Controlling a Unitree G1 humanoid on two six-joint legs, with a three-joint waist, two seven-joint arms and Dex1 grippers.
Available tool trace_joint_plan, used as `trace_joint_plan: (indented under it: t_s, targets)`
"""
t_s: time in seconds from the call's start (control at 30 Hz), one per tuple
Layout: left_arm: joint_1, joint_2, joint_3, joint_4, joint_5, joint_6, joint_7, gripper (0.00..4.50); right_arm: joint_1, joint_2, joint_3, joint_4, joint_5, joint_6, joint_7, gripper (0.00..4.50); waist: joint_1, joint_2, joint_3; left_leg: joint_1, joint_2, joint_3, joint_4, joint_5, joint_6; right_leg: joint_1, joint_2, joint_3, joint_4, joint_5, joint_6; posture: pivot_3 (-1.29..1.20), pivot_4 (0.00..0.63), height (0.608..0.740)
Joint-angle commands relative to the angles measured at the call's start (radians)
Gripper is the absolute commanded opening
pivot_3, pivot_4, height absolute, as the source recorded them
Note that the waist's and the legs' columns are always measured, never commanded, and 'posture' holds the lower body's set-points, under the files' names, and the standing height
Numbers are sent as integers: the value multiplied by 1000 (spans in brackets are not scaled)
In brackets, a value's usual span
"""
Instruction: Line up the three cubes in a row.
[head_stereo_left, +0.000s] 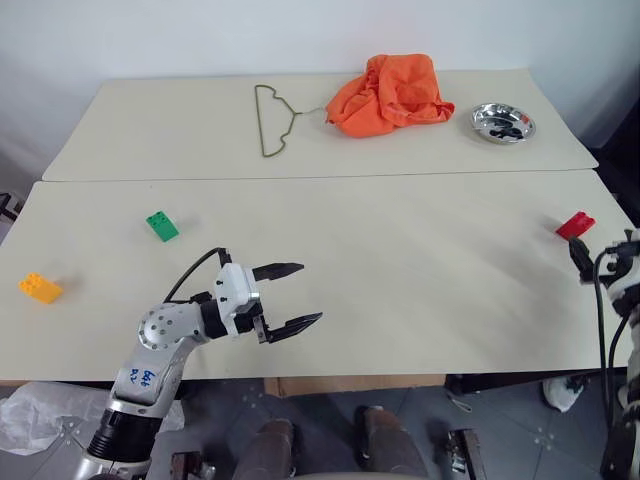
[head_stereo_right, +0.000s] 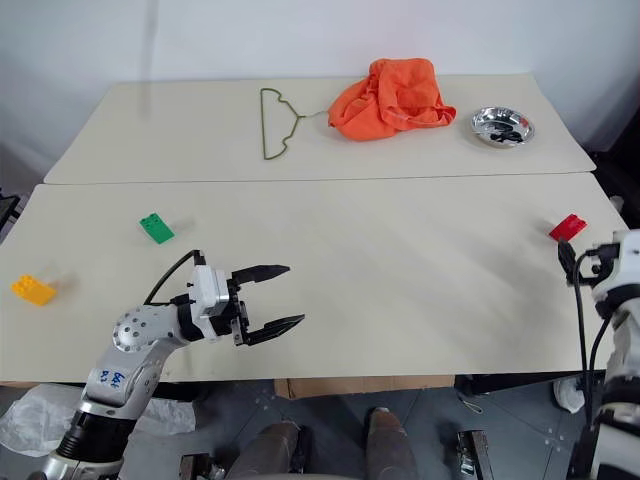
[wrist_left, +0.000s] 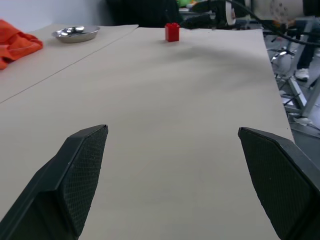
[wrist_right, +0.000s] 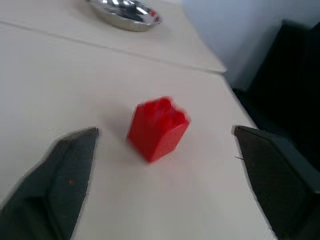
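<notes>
Red cube (wrist_right: 157, 129) sits near the table's (head_stereo_left: 400, 270) right edge, just ahead of my spread, empty right gripper (wrist_right: 165, 175), while my left gripper (head_stereo_left: 290, 297) hangs released over the near middle, with the green cube (head_stereo_left: 162, 226) and orange-yellow cube (head_stereo_left: 40, 288) far left.

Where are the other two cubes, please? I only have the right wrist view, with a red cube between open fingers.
Observer: The green cube lies far to the left on the near table.
Operator: And the third one?
Observer: The orange-yellow cube sits by that table's left edge, nearer the robot than the green one.
Operator: Is the left gripper holding anything?
Observer: No, the left gripper is open and empty over bare tabletop.
Operator: How near is my gripper to the red cube?
Observer: The right gripper is just short of the red cube, not touching.
</notes>
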Motion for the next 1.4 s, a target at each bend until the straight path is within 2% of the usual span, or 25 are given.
trace_joint_plan:
  t_s: [0.03, 0.17, 0.43, 0.6, 0.87, 0.97, 1.2, 1.33, 1.4]
  targets:
    - [52, -5, 16, -73, 11, -13, 39, 4418, -148, -23, 31, 97, -42, 40, -90, 4500, -5, 0, 0, 0, 0, 0, 0, 0, 0, 0, 0, 0, 0, 0, 0, 0, 150, 740]
    - [89, -11, 20, -105, 16, -8, 70, 4418, -229, 11, 39, 127, -43, 79, -173, 4500, -4, 0, 0, -2, 0, -1, 0, 0, 0, -1, -1, 0, 0, 0, 0, 0, 150, 740]
    - [105, -11, 14, -132, 15, 5, 98, 4418, -202, 99, 64, 16, -102, 159, -497, 4500, 13, 0, 0, -3, 0, -1, 0, 0, 0, -2, -1, -1, -1, 0, 1, 0, 150, 740]
    - [93, -5, 15, -131, 12, 14, 95, 4418, -184, 147, 67, -31, -111, 205, -593, 4500, 11, 0, 0, -3, 0, -1, 0, 0, 0, -2, 0, 0, -1, 0, 1, 0, 150, 740]
    - [87, 4, 20, -129, 8, 19, 89, 4418, -157, 222, 26, -86, -62, 305, -666, 4500, 9, 0, 0, -3, 0, -1, 0, 0, 0, -2, 0, 0, 0, 0, 1, 0, 150, 740]
    - [81, 5, 21, -127, 7, 21, 88, 4500, -146, 235, 28, -99, -62, 294, -678, 3889, 9, 0, 0, -3, 0, -1, 1, 0, 0, -2, 0, 0, 0, 0, 1, 0, 150, 740]
    - [74, 2, 19, -119, 9, 18, 88, 4500, -128, 264, 21, -130, -49, 287, -692, 1533, 9, 0, 0, -3, 0, -1, 0, 0, 0, -2, 0, 0, 0, 0, 1, 0, 150, 740]
    - [80, -2, 22, -118, 12, 13, 94, 4500, -126, 266, 36, -125, -52, 279, -664, 1444, 8, 0, 0, -3, 0, -1, 0, 0, 0, -2, 0, 0, 0, 0, 1, 0, 150, 740]
    - [87, -4, 24, -120, 14, 10, 99, 4500, -129, 266, 41, -131, -36, 258, -596, 1444, 8, 0, 0, -3, 0, -1, 0, 0, 0, -2, 0, 0, 0, 0, 1, 0, 150, 740]
